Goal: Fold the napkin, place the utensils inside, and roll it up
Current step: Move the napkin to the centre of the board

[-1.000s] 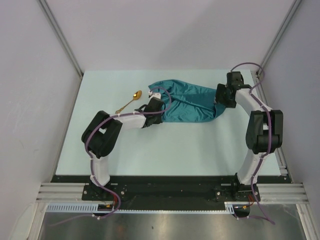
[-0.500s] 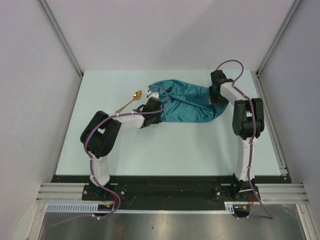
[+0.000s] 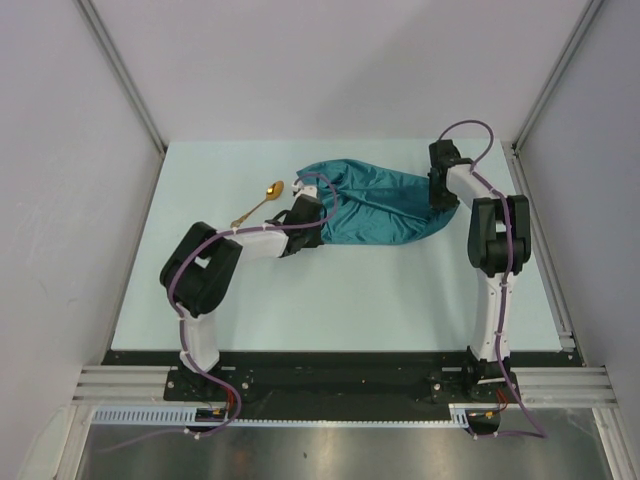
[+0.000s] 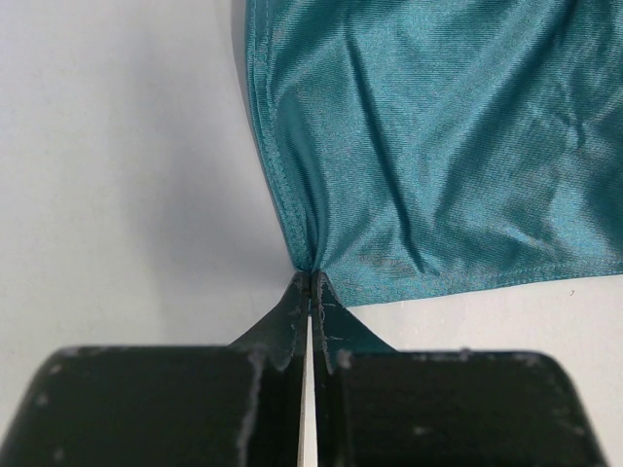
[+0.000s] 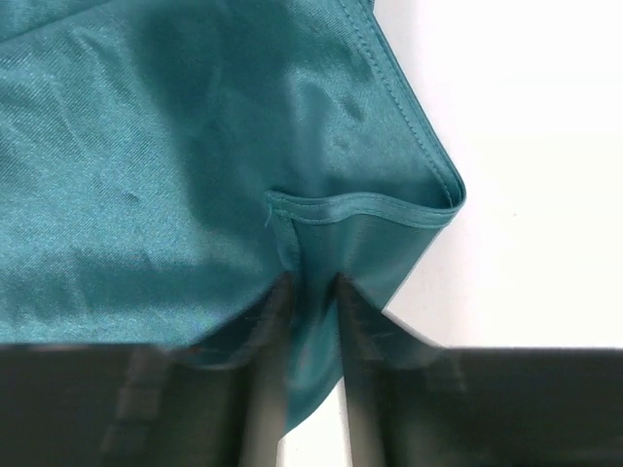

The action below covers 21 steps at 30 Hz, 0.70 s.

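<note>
The teal napkin (image 3: 375, 205) lies crumpled across the back middle of the table, its hemmed edges showing in both wrist views (image 4: 438, 146) (image 5: 146, 146). My left gripper (image 3: 318, 206) (image 4: 310, 282) is shut on the napkin's left corner, the cloth pinched at its tips. At the napkin's right end, my right gripper (image 3: 440, 202) (image 5: 310, 292) has its jaws narrowed around a folded hem. A small gap with cloth in it still shows between the blurred fingers. One gold spoon-like utensil (image 3: 262, 201) lies on the table left of the napkin, just beyond the left arm.
The pale table (image 3: 300, 290) is enclosed by white walls with metal posts at the back left (image 3: 120, 70) and back right (image 3: 555, 80). A rail (image 3: 560, 300) runs along the table's right edge. Both arm bases sit at the near edge.
The right arm swung in from the right onto the napkin's right end, and its jaws narrowed from wide open around the hem. The left gripper stayed shut on its corner.
</note>
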Tool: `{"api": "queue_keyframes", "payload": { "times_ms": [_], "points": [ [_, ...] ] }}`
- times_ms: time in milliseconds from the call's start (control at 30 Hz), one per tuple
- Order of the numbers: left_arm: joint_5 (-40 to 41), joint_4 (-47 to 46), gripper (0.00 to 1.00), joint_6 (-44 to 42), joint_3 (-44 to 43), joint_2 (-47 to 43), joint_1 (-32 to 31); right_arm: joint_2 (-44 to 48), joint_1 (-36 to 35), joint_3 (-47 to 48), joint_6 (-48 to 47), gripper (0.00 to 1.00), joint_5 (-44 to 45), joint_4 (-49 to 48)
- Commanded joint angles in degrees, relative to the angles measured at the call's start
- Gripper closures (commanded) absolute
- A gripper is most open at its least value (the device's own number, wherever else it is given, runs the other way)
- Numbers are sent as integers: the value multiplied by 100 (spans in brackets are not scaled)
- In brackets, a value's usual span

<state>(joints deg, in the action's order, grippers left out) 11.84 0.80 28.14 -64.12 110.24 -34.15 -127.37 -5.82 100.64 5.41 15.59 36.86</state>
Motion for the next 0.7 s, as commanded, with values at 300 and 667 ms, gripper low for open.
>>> {"api": "queue_keyframes", "payload": {
  "times_ms": [300, 667],
  "points": [
    [-111, 412, 100, 52, 75, -713, 5, 1134, 125, 0, 162, 100, -118, 23],
    [187, 1405, 100, -669, -1234, -3094, 339, 4735, 38, -45, 58, 100, 294, -258]
  ]
}}
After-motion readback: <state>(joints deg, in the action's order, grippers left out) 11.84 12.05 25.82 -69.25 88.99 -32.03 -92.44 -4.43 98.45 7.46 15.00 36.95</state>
